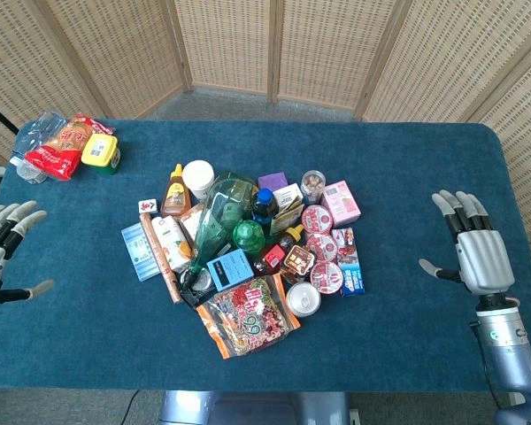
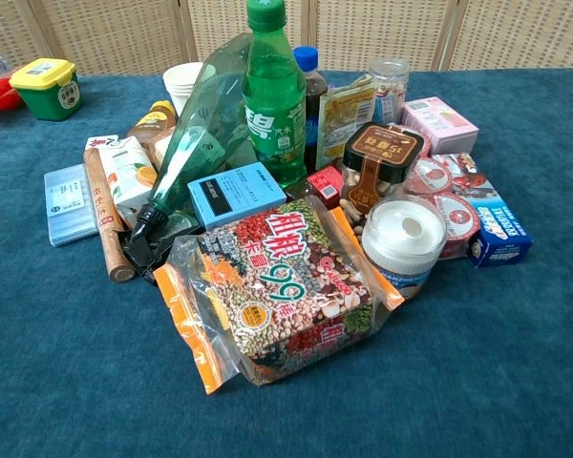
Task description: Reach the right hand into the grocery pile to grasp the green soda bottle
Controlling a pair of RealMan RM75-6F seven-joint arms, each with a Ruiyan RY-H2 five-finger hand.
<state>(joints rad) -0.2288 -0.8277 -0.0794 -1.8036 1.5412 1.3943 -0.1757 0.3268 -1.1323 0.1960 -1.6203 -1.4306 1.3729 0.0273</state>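
The green soda bottle (image 2: 272,100) stands upright in the middle of the grocery pile; in the head view I see its green cap and shoulders from above (image 1: 248,236). A larger translucent green bottle (image 2: 196,143) lies tilted against its left side. My right hand (image 1: 473,250) hovers over the blue table at the far right, fingers spread, palm down, holding nothing, well apart from the pile. My left hand (image 1: 2,241) is at the far left edge, fingers also spread and empty. Neither hand shows in the chest view.
Around the bottle lie a blue box (image 2: 234,194), a bag of mixed beans (image 2: 277,286), a white-lidded jar (image 2: 403,239), a dark-lidded jar (image 2: 380,153) and pink cups (image 1: 319,232). A yellow-lidded tub (image 1: 100,152) and red packet sit at the back left.
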